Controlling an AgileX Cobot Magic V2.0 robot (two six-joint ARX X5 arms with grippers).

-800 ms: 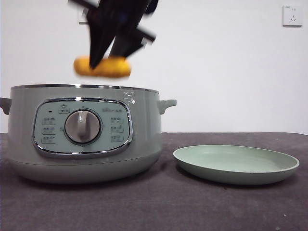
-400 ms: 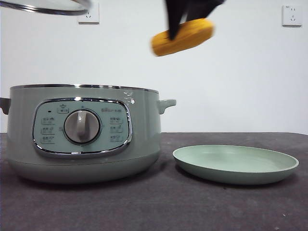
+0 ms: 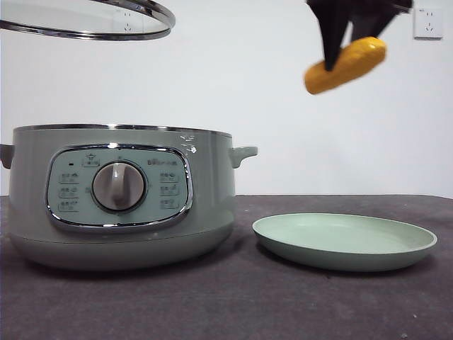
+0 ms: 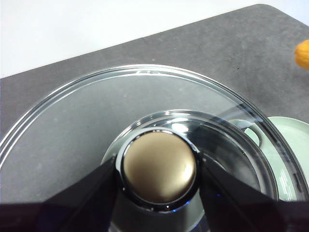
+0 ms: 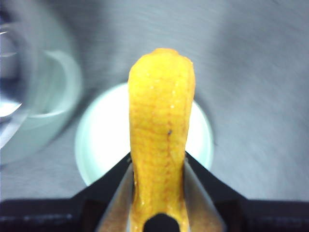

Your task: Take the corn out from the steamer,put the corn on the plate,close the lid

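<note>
The yellow-orange corn (image 3: 346, 65) hangs tilted high above the pale green plate (image 3: 345, 241), clamped by my right gripper (image 3: 338, 49), which is shut on it. In the right wrist view the corn (image 5: 161, 140) stands between the jaws with the plate (image 5: 99, 140) far below it. The sage-green steamer (image 3: 120, 195) stands uncovered on the left. My left gripper (image 4: 159, 169) is shut on the knob (image 4: 159, 165) of the glass lid (image 4: 72, 125). The lid (image 3: 85, 18) is held in the air above the steamer, at the top left of the front view.
The dark grey table (image 3: 233, 304) carries the steamer and the plate side by side. A white wall with a socket (image 3: 429, 23) is behind. The steamer's side handle (image 3: 243, 154) points toward the plate.
The right gripper has carried the corn up from over the steamer and rightward to above the plate. The lid has come further into view at the top left.
</note>
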